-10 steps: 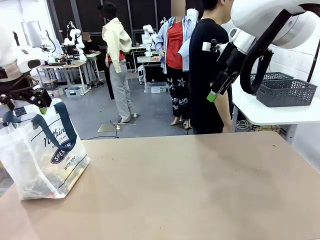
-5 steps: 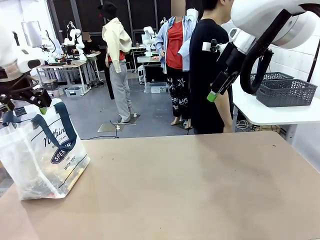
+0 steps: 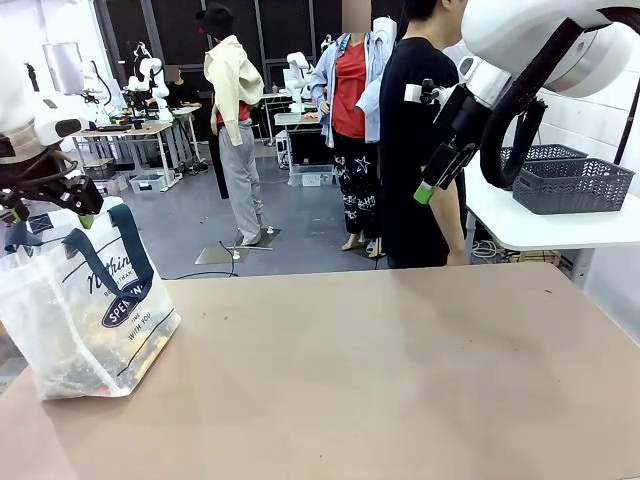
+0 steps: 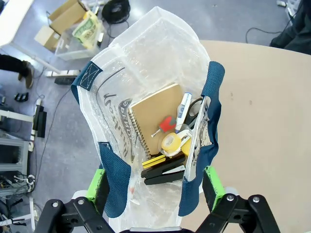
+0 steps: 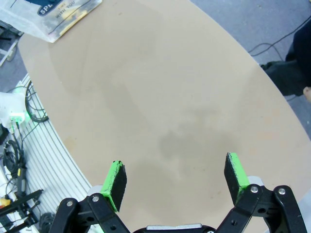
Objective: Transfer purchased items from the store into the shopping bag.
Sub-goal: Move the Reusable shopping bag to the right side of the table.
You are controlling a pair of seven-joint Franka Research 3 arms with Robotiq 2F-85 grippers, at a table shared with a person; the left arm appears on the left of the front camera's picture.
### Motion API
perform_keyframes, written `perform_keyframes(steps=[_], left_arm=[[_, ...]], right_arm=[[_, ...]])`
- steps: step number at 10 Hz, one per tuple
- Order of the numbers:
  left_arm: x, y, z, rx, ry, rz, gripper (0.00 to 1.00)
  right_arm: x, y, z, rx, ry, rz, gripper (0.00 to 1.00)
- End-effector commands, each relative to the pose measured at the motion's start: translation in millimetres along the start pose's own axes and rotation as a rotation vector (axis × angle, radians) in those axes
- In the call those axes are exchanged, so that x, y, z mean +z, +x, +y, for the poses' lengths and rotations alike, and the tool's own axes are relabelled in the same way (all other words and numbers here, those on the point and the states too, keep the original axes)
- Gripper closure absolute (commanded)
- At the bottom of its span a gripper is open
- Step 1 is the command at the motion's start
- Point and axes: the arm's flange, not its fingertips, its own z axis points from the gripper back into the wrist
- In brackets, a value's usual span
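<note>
1. The left claw (image 4: 154, 187) hangs wide open and empty, right above the bag's (image 4: 146, 73) mouth.
2. Below it, inside the bag: a brown notebook (image 4: 155, 116), tape roll (image 4: 170, 141) and other small stationery.
3. The right claw (image 5: 176, 182) is wide open, empty, above bare surface (image 5: 194, 97), the bag far off.

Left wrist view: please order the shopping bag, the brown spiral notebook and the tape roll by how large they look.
1. shopping bag, largest.
2. brown spiral notebook, inside the bag.
3. tape roll, smallest, lying by the notebook's lower corner.
All are about equally near, so the order is safe.
</note>
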Motion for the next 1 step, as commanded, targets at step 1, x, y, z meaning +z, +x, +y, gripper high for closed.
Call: perform_keyframes(steps=[1], left_arm=[[-0.7, 0.0, -0.6, 0.019, 0.001, 0.001, 0.0]], right_arm=[[0.3, 0.4, 1.3, -0.011, -0.016, 0.018, 0.0]])
